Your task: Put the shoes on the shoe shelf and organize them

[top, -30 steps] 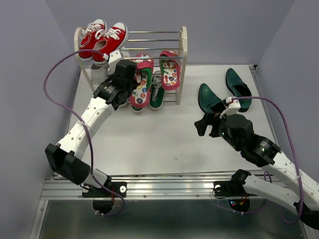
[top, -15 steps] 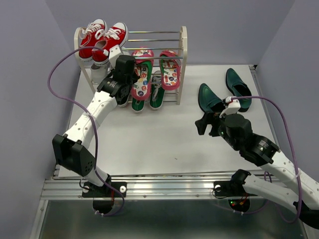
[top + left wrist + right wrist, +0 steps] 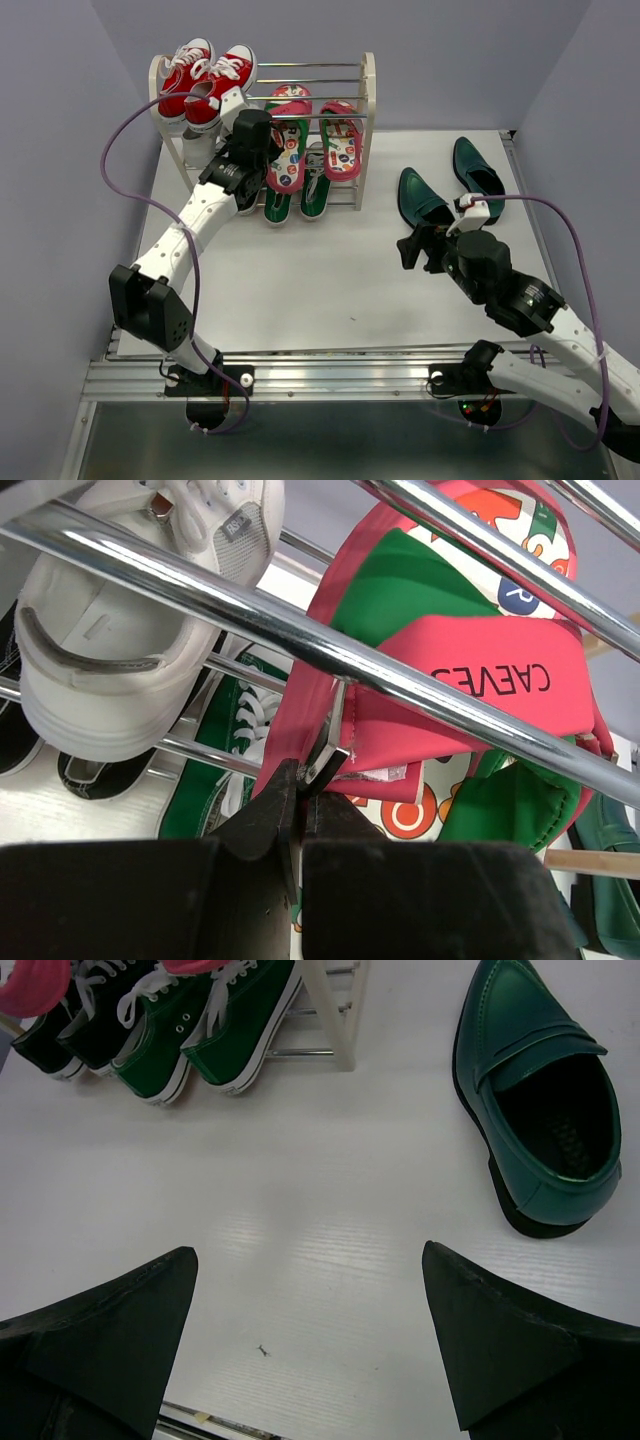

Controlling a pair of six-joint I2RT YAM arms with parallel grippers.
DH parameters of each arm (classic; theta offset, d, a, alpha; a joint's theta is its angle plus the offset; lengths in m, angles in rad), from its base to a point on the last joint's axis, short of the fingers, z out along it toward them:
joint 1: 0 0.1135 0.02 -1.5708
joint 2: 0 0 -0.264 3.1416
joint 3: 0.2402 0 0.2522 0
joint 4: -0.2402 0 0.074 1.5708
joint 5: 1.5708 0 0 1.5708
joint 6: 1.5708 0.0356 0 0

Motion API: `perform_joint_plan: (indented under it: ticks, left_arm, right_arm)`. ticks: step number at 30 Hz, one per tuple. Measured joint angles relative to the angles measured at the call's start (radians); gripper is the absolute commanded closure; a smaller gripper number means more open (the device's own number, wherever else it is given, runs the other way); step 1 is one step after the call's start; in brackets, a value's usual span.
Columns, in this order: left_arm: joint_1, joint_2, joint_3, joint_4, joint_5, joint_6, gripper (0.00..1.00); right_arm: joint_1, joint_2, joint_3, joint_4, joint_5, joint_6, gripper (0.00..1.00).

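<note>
Pinching the pink flip-flop (image 3: 440, 670) by its edge, your left tool (image 3: 302, 780) shows only dark tips; your right tool (image 3: 308, 1252) gapes wide near the glossy loafer (image 3: 520, 1060).

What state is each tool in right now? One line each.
Left tool: closed on a pink flip-flop.
Right tool: open, holding nothing.

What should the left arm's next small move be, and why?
Probably ease the held flip-flop slightly deeper onto the shoe shelf before letting go. The left pincer is shut on its edge, a rod crosses right in front of it, and it sits close beside its mate. Whether it already rests fully on the rods is unclear.
</note>
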Motion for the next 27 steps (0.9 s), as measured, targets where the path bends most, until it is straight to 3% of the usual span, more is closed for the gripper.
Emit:
perform_joint_plan:
  ticks: [27]
  left_arm:
    - [0.0, 0.142, -0.001, 0.106, -0.053, -0.065, 1.0]
  right_arm:
    - [0.0, -0.029, -0.017, 0.0, 0.052, -0.028, 0.0]
